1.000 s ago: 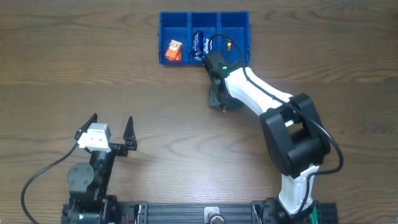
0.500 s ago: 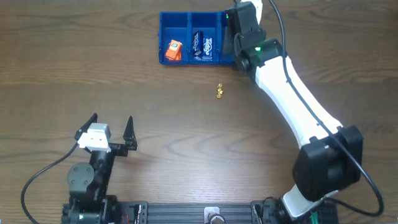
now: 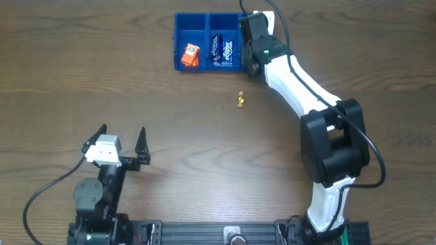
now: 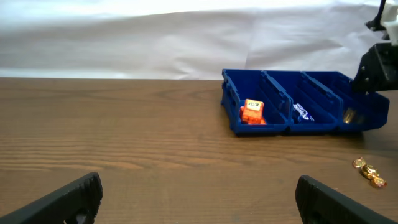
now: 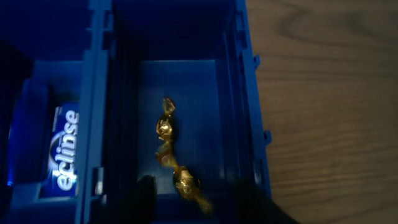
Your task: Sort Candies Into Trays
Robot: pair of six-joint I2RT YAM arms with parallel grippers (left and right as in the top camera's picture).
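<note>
Since half a second ago the right arm has moved its elbow toward the upper left, and the right gripper (image 3: pixel 253 35) now sits over the right-hand compartment of the blue tray (image 3: pixel 191 28) at top centre. In the top view, an orange candy (image 3: pixel 191 56) lies in the left compartment and a blue pack (image 3: pixel 221 49) in the middle one. A loose gold candy (image 3: pixel 240 101) lies on the table (image 3: pixel 68 68) just below the tray. The left gripper (image 3: pixel 122 129) rests at lower left.

The left wrist view shows that gripper's fingers spread wide with nothing between them, and the loose candy is at lower right.

In the right wrist view, two gold candies (image 5: pixel 165 124) lie on the compartment floor. The right gripper's fingers are parted and hold nothing.

The drop-off looks finished. The next move is probably to rise clear of the tray wall and then descend low over the loose candy, with the fingers open on either side of it.
</note>
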